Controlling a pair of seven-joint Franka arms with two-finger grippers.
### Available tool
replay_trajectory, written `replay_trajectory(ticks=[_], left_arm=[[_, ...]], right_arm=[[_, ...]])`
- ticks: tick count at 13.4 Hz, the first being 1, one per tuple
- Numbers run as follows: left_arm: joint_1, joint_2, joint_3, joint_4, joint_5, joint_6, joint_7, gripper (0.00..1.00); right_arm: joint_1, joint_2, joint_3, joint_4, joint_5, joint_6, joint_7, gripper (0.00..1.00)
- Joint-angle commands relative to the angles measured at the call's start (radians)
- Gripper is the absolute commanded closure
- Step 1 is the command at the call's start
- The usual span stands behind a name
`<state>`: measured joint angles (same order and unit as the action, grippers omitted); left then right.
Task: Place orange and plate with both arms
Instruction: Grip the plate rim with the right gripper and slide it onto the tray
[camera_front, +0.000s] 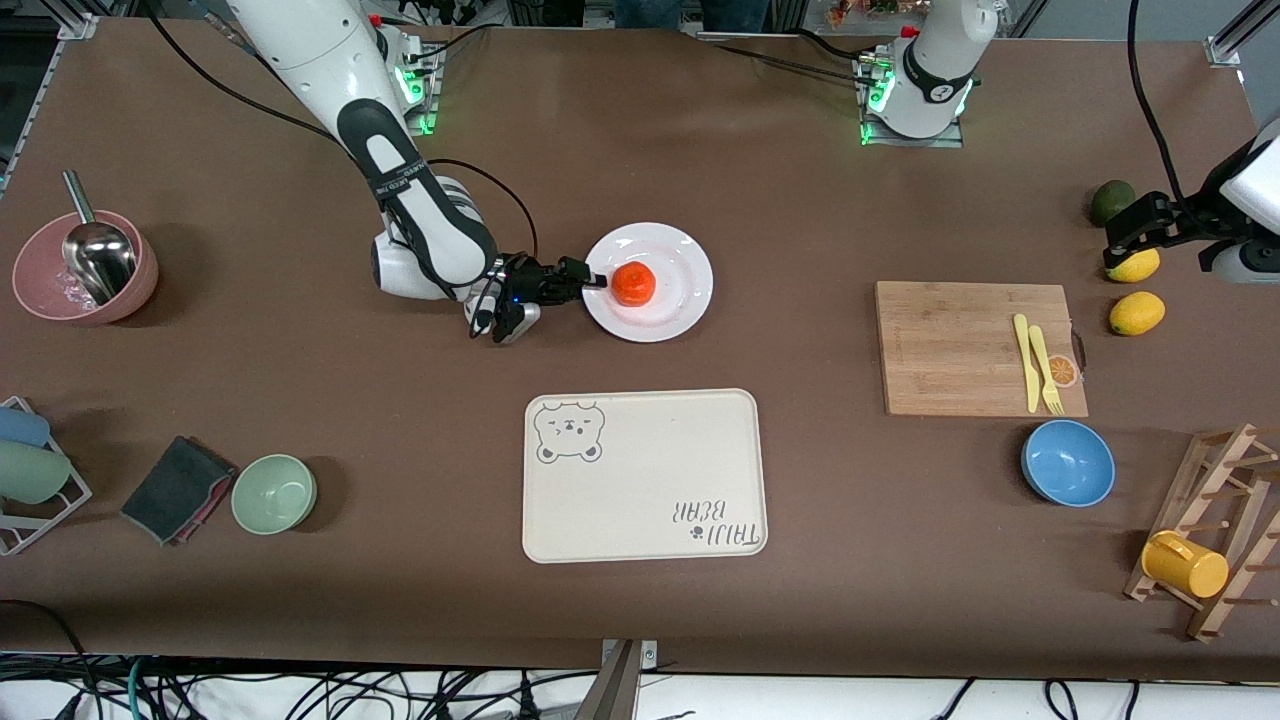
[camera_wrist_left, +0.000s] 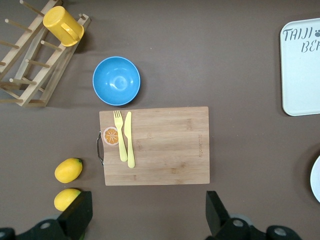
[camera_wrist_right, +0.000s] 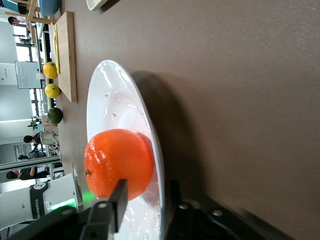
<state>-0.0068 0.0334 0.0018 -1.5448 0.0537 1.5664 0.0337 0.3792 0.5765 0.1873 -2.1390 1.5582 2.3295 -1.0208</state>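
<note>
The right gripper (camera_front: 592, 281) is closing on the plate (camera_front: 690, 262) rim, one finger above, one below. The orange (camera_front: 634, 284) already sits on the plate (that part looks done). Moving the plate remains. The left gripper (camera_wrist_left: 145, 215) waits spread apart near the lemons (camera_front: 1136, 313).

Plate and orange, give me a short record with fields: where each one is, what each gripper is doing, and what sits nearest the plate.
orange: on the plate, orange resting on its white surface
plate: plate on the table, farther from the front camera than the bear-print tray
right gripper: right gripper at the plate's rim, one finger above and one below the rim
left gripper: left gripper open, over the lemons at the left arm's end of the table, waiting
nearest neighbour: the bear-print tray
</note>
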Motion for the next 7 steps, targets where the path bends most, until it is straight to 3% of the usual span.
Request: replay_trajectory(ticks=[1, 5, 7], left_arm=[[-0.001, -0.009, 0.009, 0.017, -0.020, -0.005, 0.020, 0.00], [0.001, -0.009, 0.007, 0.022, -0.026, -0.003, 0.021, 0.00], [0.004, -0.006, 0.007, 0.023, -0.026, 0.000, 0.028, 0.00]], right_arm=[[0.021, 0.039, 0.000, 0.025, 0.016, 0.018, -0.036, 0.99], [0.021, 0.016, -0.005, 0.037, 0.013, 0.014, -0.025, 1.00], [0.015, -0.023, -0.017, 0.050, -0.048, 0.011, 0.013, 1.00]])
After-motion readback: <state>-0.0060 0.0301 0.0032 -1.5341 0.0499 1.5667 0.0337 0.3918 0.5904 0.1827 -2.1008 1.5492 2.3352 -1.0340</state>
